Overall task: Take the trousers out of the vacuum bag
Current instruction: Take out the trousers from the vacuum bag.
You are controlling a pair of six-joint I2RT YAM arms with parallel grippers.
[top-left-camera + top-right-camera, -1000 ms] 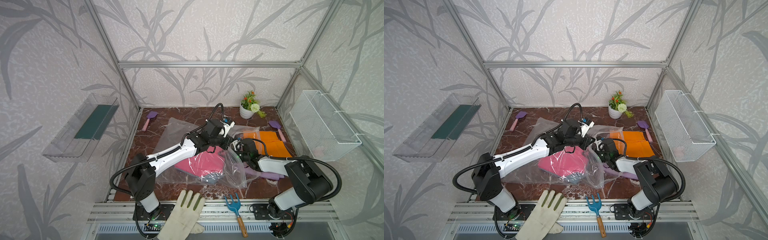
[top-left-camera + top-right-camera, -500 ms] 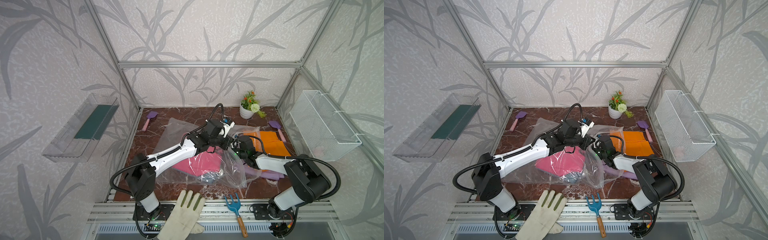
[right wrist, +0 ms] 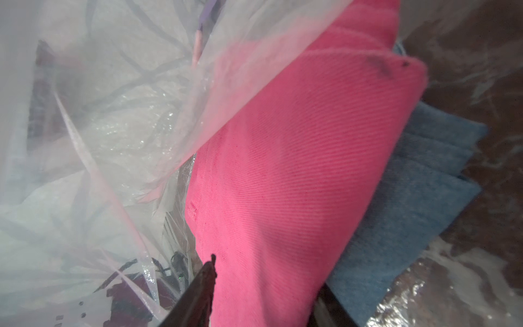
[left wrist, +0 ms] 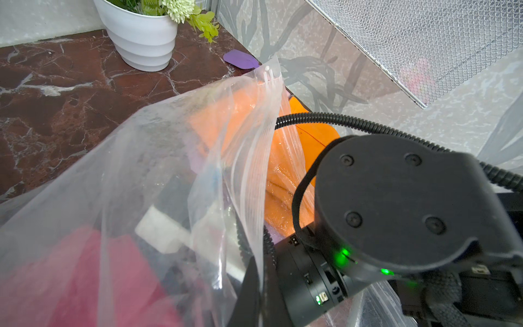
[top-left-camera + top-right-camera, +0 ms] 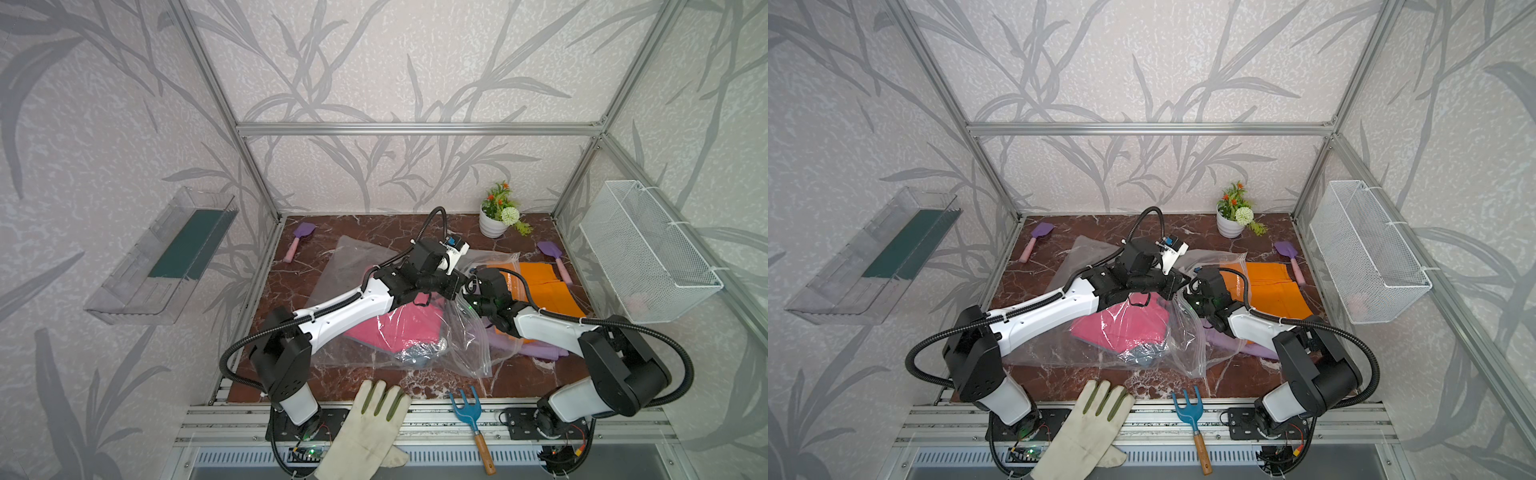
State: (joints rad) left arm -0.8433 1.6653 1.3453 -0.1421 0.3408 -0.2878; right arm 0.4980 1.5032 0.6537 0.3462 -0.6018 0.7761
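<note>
Roughly, going left to right. A purple spade lies well apart from the vacuum bag, off its closed end. A cream glove sits on the front rail near the bag's front edge and is not part of the job.

The bag lies crumpled on the table, with its mouth turned toward the right arm. The left gripper is at the bag's mouth, fingers pressed together and pinching the top lip with the zip strip. It holds that lip raised off the table, probably to keep the mouth gaping so the other arm can get in.

Inside the bag, the pink trousers lie on top. The blue trousers are under them, poking out toward the bag's front edge. Neither is out yet.

The right gripper reaches in through the bag's mouth. In the right wrist view the pink fold runs between its two fingers, which stand apart. Whether they clamp the cloth I cannot tell.

A blue rake lies just off the bag's front corner. Outside the mouth, the lilac trousers lie under the right arm. The orange trousers lie flat just beyond the mouth, partly under its lip. So two pairs are out and two are left, and pink looks like the next one.
</note>
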